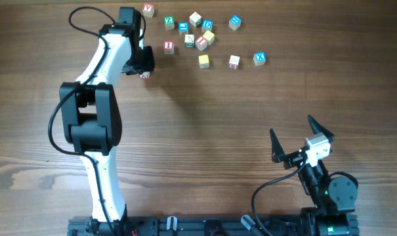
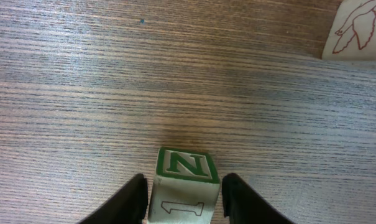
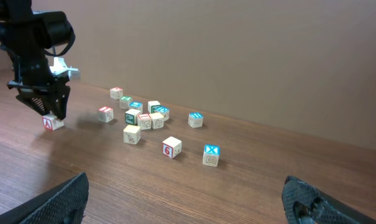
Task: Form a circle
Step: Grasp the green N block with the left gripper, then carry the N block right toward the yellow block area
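Watching from above the table point(image 1: 205, 131), I see the left gripper point(image 2: 184, 182) low over the far left part. Its two fingers stand close on both sides of a cube with a green N point(image 2: 186, 165). I cannot tell whether they already press it or only stand beside it.

The first risk is here. The fingers seem to meet the cube low on its sides, and I think an uneven squeeze could make such a small block twist or jump out.

A little to the right lies a red-lettered cube point(image 1: 168, 47), alone. If the arm carries its cube low along the far edge, I think it could knock this one away.

Further right, near the middle of the far edge, is the circle point(image 1: 202, 40). It is a tight group of small letter cubes that touch or almost touch. The danger is greatest at this place: there is very little room between the blocks, so a wide finger coming down may push the neighbours and break the ring.

In front of it a yellow cube and to the right of it a cube with a blue X point(image 1: 260, 58) lie apart from each other.

At the near right corner the right gripper point(image 1: 295, 139) waits with its jaws spread wide and holds nothing. It is well apart from all the cubes.

I see no box, bowl or tray; every cube lies on the bare wood.
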